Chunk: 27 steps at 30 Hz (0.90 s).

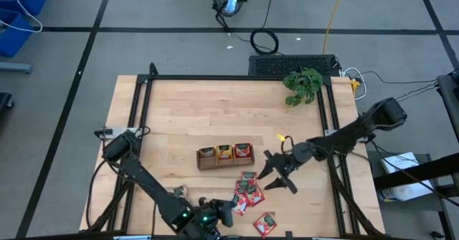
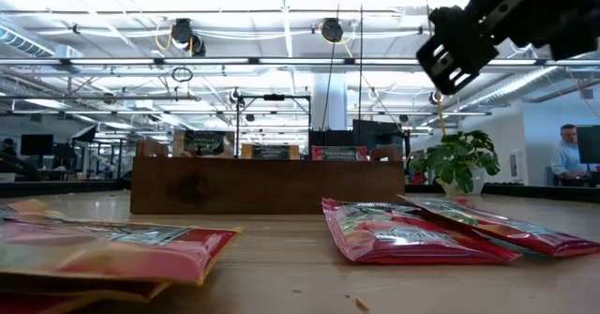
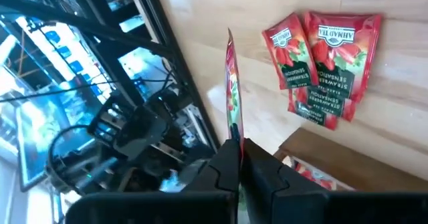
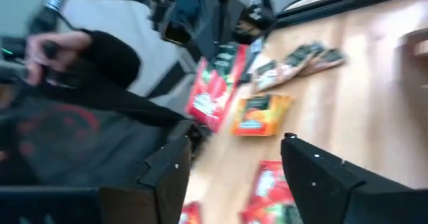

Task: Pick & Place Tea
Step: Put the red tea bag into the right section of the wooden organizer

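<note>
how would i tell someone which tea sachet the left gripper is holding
Start at the long brown tray mid-table, then go to the table's near edge where the left gripper sits. Its shut fingers pinch a red sachet held on edge, while the other red sachets lie flat on the wood.

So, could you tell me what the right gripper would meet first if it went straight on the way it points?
Probably the left gripper and the red tea sachet it holds, just beyond the open right gripper; how far off they are is hard to judge.
</note>
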Available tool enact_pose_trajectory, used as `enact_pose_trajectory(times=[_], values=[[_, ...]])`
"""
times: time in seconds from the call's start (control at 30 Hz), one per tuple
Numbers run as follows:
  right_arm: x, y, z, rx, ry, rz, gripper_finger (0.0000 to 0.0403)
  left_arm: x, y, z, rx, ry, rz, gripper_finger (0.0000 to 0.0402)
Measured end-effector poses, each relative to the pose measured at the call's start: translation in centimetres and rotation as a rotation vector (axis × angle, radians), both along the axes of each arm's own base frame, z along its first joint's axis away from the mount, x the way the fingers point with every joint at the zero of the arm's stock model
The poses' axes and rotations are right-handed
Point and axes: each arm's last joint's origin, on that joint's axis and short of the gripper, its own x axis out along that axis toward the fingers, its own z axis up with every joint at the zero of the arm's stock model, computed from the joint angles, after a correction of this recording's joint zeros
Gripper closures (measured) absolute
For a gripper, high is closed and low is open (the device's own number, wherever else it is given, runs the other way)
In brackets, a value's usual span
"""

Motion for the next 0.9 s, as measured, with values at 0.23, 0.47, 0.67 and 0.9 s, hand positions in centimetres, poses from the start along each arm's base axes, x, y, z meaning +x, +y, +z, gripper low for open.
enact_pose_trajectory(times=[0.23, 0.47, 0.67, 0.9], values=[[3.2, -0.8, -0.9, 0.138, 0.1, 0.136, 0.0179, 1.1, 0.9, 0.3, 0.002, -0.024, 0.011, 0.0394], [6.6, -1.0, -1.1, 0.185, 0.153, 0.214, 0.0192, 1.8, 1.8, 0.2, -0.005, -0.024, 0.038, 0.0394], [8.3, -0.6, -0.7, 0.163, 0.162, 0.253, 0.0205, 1.9, 1.9, 0.2, -0.031, -0.01, 0.025, 0.0396], [8.7, -0.2, -0.4, 0.097, 0.161, 0.337, 0.0263, 2.1, 2.1, 0.1, -0.052, -0.011, 0.034, 0.0398]])
